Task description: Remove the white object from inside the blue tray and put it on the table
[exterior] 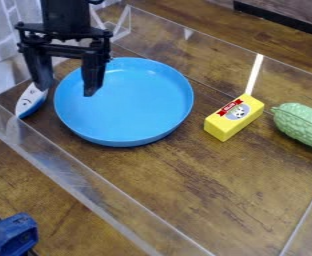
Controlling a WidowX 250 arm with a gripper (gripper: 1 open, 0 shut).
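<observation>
My black fingers [65, 78] hang spread wide apart with nothing between them, pointing down over the nine o'clock rim of the large round bright-blue plastic tray [129, 105]. The small curved white plastic object with blue trim [31, 100] lies outside the tray at its nine o'clock, just beside the rim, on the dark brown wood-grain tabletop [186, 190]. At the tray's three o'clock sits a yellow rectangular box with a red label [234, 117].

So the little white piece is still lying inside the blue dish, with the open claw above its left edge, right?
Not quite. The camera view shows the white piece on the table just left of the blue dish, which holds nothing. The open claw does hang over the dish's left edge.
</observation>
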